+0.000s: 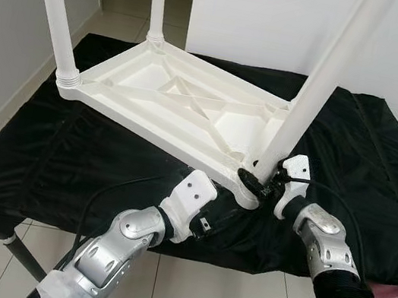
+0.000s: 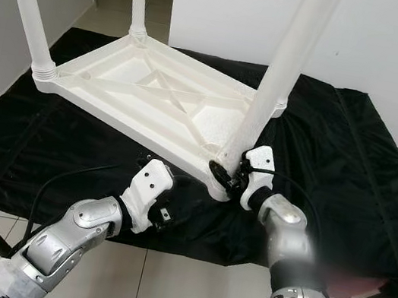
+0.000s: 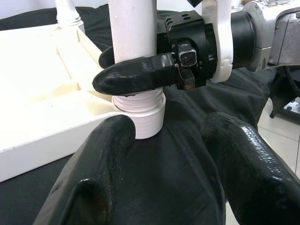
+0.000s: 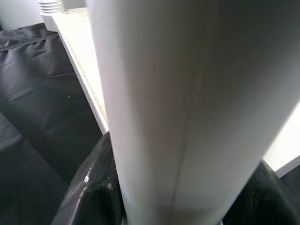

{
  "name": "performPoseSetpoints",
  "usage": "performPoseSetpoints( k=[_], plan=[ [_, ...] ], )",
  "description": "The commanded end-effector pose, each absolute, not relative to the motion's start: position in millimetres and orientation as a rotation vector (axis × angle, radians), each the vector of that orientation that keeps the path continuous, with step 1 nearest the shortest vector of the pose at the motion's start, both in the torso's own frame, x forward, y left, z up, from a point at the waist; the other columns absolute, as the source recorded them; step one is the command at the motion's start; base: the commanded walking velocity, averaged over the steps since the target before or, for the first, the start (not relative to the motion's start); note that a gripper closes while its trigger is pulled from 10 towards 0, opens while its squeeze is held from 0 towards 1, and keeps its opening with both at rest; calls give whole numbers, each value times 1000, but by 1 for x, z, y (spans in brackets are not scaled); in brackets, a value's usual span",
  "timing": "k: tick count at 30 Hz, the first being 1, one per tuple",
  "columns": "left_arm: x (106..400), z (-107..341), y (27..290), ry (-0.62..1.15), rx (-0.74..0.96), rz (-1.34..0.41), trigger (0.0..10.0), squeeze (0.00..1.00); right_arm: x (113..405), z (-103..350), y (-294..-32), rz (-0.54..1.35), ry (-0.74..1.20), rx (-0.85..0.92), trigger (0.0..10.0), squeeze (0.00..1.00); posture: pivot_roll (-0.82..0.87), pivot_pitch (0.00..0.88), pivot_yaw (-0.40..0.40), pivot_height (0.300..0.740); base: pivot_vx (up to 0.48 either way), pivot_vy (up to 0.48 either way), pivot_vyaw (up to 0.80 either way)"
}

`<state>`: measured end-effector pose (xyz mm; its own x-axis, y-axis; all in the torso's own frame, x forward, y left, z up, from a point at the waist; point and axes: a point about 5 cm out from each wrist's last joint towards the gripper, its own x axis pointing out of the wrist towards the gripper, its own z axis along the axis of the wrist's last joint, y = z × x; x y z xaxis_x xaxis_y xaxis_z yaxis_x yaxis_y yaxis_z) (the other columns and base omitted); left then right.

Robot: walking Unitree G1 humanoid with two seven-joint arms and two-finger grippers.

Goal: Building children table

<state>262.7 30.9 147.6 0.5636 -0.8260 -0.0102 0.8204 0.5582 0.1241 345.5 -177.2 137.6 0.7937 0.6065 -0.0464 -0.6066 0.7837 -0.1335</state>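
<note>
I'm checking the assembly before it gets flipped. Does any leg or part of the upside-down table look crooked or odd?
The near-right leg leans off vertical, its top tilting right, while the near-left leg leans the other way. The right tool is clamped around its base at the tabletop corner socket. Nothing looks broken. The left tool is open just short of it.

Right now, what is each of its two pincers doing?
Left pincer: open, holding nothing, just short of the near table leg.
Right pincer: closed around that leg's base.
</note>
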Motion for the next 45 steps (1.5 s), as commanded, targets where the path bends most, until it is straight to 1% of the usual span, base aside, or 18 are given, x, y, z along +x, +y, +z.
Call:
performPoseSetpoints(
  k=[1,2,11,14,18,20,26,27,28,30,32,34,36,38,41,43,44,45],
  plan=[
    [263,148,31,-53,129,-981,10000,0,345,133,-175,657,23,-178,4196,0,2,37,-45,740,0,0,0],
    [263,148,31,-53,129,-982,10000,0,346,132,-176,637,32,-187,10000,0,2,37,-45,740,0,0,0],
    [261,148,31,-51,128,-986,10000,0,348,132,-177,559,37,-164,10000,0,2,42,-43,740,0,0,0],
    [260,147,31,-47,127,-987,10000,0,349,134,-175,460,19,-152,10000,0,1,46,-43,740,0,0,0],
    [260,147,30,-47,125,-988,10000,0,348,134,-171,390,18,-118,10000,0,-3,48,-42,740,0,0,0],
    [260,147,30,-46,124,-990,10000,0,346,133,-168,299,18,-77,10000,0,-4,48,-42,740,0,0,0],
    [260,147,30,-46,123,-992,10000,0,344,132,-165,246,18,-49,10000,0,-4,47,-41,740,0,0,0],
    [260,147,30,-46,126,-994,10000,0,341,132,-155,157,0,6,10000,0,-4,47,-40,740,0,0,0],
    [260,147,30,-46,126,-994,10000,0,341,132,-155,157,0,6,10000,0,-4,47,-40,740,0,0,0],
    [259,146,30,-45,129,-996,10000,0,334,129,-138,82,-9,49,10000,0,4,43,-43,740,0,0,0],
    [259,146,30,-45,129,-996,10000,0,334,129,-138,82,-9,49,10000,0,4,43,-43,740,0,0,0],
    [259,146,30,-46,127,-996,10000,0,329,126,-122,21,5,79,10000,0,9,38,-47,740,0,0,0],
    [259,146,30,-46,127,-996,10000,0,329,126,-122,21,5,79,10000,0,9,38,-47,740,0,0,0],
    [259,146,29,-46,127,-997,10000,0,326,125,-109,-34,21,106,10000,0,10,33,-47,740,0,0,0],
    [259,146,28,-47,128,-1000,10000,0,325,126,-103,-23,16,133,10000,0,9,30,-46,740,0,0,0],
    [259,146,28,-48,128,-1002,10000,0,325,127,-104,-15,9,136,10000,0,8,28,-45,740,0,0,0],
    [259,147,27,-50,129,-1005,10000,0,326,129,-107,9,-4,146,10000,55,5,26,-46,740,0,0,0],
    [259,147,27,-50,129,-1005,10000,0,326,129,-107,9,-4,146,10000,55,5,26,-46,740,0,0,0]
  ],
)
